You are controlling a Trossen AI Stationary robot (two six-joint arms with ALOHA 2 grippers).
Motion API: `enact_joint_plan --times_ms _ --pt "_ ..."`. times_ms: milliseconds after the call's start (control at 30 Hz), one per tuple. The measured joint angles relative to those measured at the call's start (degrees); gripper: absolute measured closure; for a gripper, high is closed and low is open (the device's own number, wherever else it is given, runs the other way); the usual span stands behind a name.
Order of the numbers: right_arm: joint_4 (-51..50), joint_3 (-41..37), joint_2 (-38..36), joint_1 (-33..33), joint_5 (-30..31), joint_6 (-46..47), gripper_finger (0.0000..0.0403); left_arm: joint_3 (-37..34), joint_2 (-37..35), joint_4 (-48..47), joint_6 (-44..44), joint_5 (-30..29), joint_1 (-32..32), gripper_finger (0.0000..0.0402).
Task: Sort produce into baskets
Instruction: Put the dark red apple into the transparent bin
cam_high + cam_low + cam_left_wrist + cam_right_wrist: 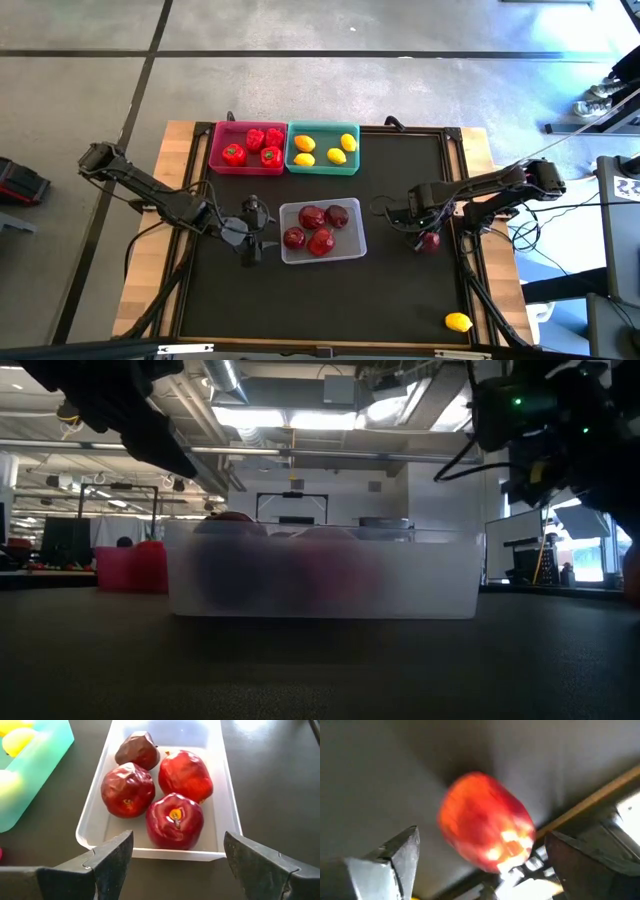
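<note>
A dark red apple [430,241] [485,827] lies on the black mat near the table's right edge. My right gripper [424,226] [480,865] hangs over it, pointing steeply down, open, with one finger on either side of the apple and a gap to each. My left gripper [250,232] [177,855] stands open just left of the translucent basket [353,246] [227,810], which holds several dark red apples [175,820]. The pink basket [215,150] at the far edge holds red peppers [255,145]. Beside it, the teal basket [322,168] holds lemons [325,150].
One loose lemon [458,321] lies at the mat's near right corner. The wooden table rim [600,795] runs close to the right of the apple under my right gripper. The low view shows the translucent basket [320,575] in the middle, with open mat in front of it.
</note>
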Motion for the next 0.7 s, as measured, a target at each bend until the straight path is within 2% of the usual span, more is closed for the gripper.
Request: enact_joint_plan --times_ms 267,367,467,700 --pt "3.4 -4.1 0.0 0.0 -1.0 1.4 0.0069 0.0 0.0 0.0 0.0 0.0 1.0 0.0095" --pt "3.5 -5.3 0.0 0.0 -1.8 1.3 0.009 0.0 0.0 0.0 0.1 0.0 1.0 0.0095" --pt "3.7 -5.4 0.0 0.0 -1.1 0.5 0.0133 0.0 0.0 0.0 0.3 0.0 1.0 0.0095" --pt "3.9 -5.1 -0.4 0.0 0.1 -2.4 0.0274 0.0 0.0 0.1 1.0 0.0 1.0 0.0095"
